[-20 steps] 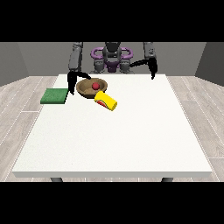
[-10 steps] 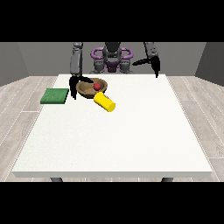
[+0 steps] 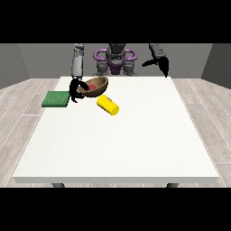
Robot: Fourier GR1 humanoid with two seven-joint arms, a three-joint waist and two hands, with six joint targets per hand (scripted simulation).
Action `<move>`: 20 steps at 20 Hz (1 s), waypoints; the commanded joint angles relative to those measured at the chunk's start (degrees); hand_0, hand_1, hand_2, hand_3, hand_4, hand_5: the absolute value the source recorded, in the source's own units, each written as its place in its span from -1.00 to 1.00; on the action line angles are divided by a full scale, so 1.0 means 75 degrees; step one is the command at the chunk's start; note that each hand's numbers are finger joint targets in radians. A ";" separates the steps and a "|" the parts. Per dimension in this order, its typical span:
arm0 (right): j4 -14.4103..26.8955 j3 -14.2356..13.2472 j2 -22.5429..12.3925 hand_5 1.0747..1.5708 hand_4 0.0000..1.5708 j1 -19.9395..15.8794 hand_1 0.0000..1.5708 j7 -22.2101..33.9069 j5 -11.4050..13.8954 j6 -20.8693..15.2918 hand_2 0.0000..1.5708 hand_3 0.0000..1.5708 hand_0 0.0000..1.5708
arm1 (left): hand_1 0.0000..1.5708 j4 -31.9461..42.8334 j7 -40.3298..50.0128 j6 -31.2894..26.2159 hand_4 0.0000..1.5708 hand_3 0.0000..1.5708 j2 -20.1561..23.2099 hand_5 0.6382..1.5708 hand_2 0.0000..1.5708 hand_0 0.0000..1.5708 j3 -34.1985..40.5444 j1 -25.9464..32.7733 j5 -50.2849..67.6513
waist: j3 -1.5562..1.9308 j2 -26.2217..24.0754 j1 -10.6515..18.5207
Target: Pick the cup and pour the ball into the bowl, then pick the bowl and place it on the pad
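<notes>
brown and tilted, the bowl (image 3: 95, 86) sits at the far left part of the white table (image 3: 135, 144), and we see the red ball (image 3: 91, 87) inside it. the hand at the view's left (image 3: 75, 91) has its fingers curled on the bowl's left rim. the yellow cup (image 3: 108, 105) lies on its side just in front of the bowl. the green pad (image 3: 56, 99) lies just left of that hand. the hand at the view's right (image 3: 161, 63) hangs raised, well apart; we cannot tell how its fingers lie.
</notes>
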 commanded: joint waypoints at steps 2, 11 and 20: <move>0.0487 0.0601 -0.0080 0.98 0.17 0.0246 1.00 0.1612 0.1064 -0.1481 1.00 0.78 1.00 | -1.00 0.0176 0.0050 -0.0129 -0.03 -1.00 -0.0010 0.86 -1.00 -1.00 0.0056 -0.0113 0.0122 | 0.0276 0.0006 0.0115; -0.0733 0.1714 -0.0429 0.97 0.05 -0.0907 1.00 0.5781 0.1751 -0.0772 1.00 0.09 1.00 | -1.00 0.1633 0.0178 -0.0020 0.27 -1.00 0.0378 0.66 -1.00 -1.00 0.0901 0.0609 0.0370 | 0.0297 -0.2074 -0.1374; -0.1759 0.0979 -0.1570 1.00 -0.01 -0.0453 1.00 0.6155 0.0937 0.0789 1.00 -0.07 1.00 | -1.00 0.1478 0.0006 -0.0047 0.28 -1.00 0.0594 0.67 -1.00 -1.00 0.1192 0.0907 0.0526 | 0.0318 -0.1928 -0.1766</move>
